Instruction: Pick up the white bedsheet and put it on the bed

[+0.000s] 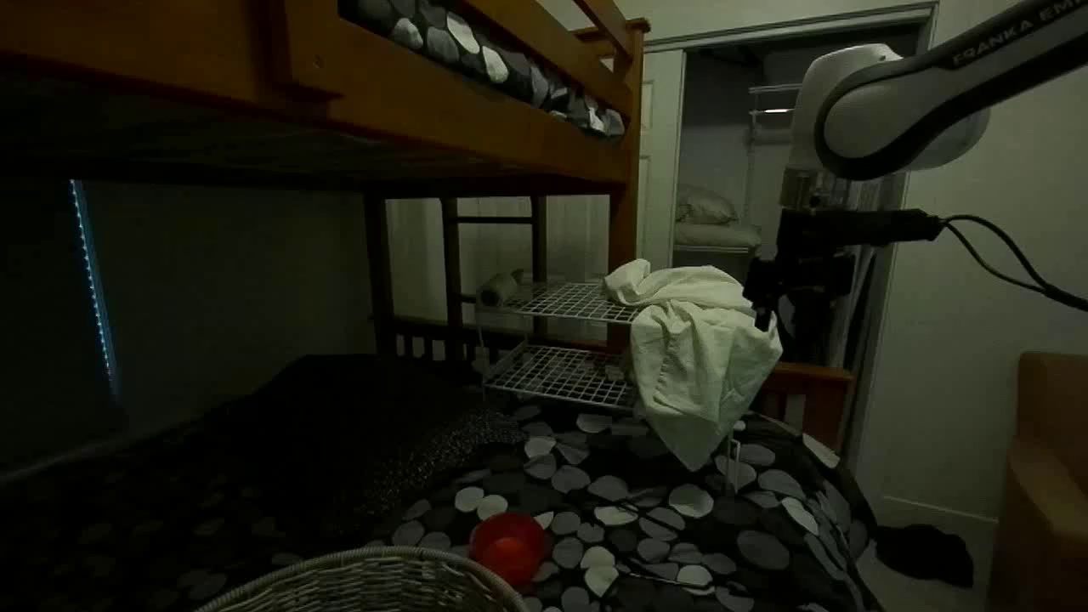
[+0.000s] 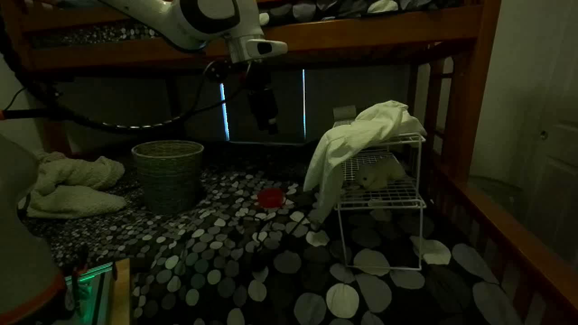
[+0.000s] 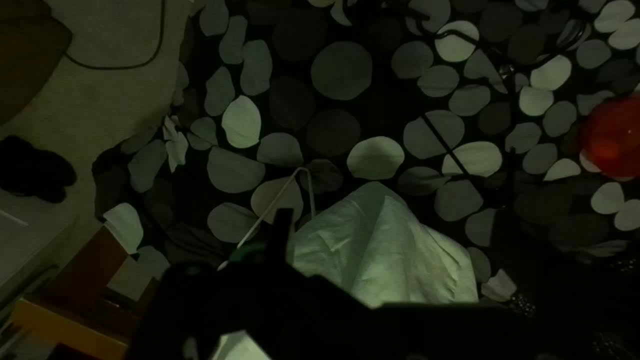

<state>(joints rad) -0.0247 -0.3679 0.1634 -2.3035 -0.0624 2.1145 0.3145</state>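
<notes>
One white bedsheet (image 2: 368, 126) drapes over the top of the wire rack (image 1: 571, 301) that stands on the spotted bed (image 2: 216, 266), and we see a loose end hanging down one side. In an exterior view the fingers (image 2: 272, 128) hang clear of the bedsheet; they stand wide open. A red bowl (image 2: 271, 198) sits near the wicker basket (image 2: 167, 185).
</notes>
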